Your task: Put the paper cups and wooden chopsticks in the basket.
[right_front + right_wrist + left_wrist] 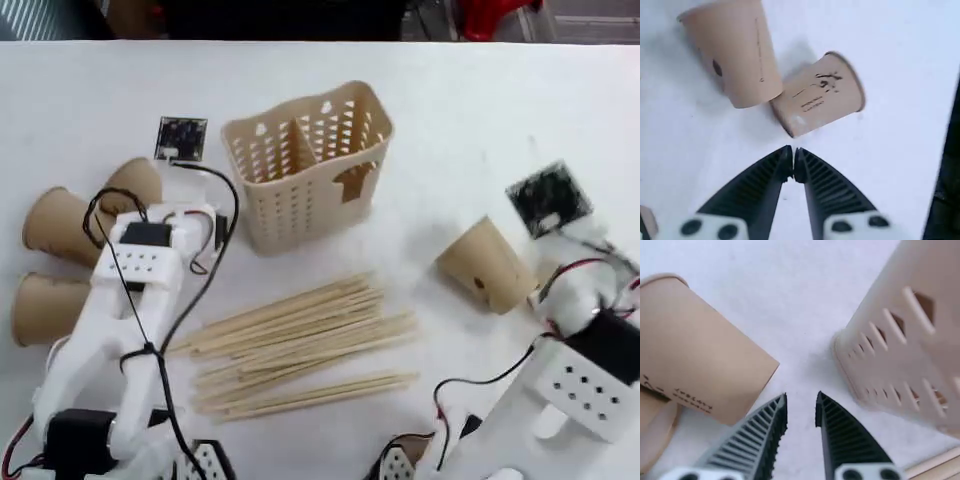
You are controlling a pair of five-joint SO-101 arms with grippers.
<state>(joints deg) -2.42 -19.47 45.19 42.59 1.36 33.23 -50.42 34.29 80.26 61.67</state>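
The beige slotted basket [310, 165] stands upright at the table's middle, with a loose pile of wooden chopsticks [300, 345] lying in front of it. Three paper cups lie on their sides at the left [55, 225] [135, 180] [45, 305], and two more lie at the right. My left gripper [801, 400] hovers slightly open over bare table, between a cup [695, 350] and the basket [905, 340], holding nothing. My right gripper [792, 152] is shut and empty, just short of two tipped cups [735, 50] [820, 95].
The white table [470, 110] has free room behind and to the right of the basket. Black cables [215, 250] trail from the left arm close to the basket's near corner. The table's far edge runs along the top.
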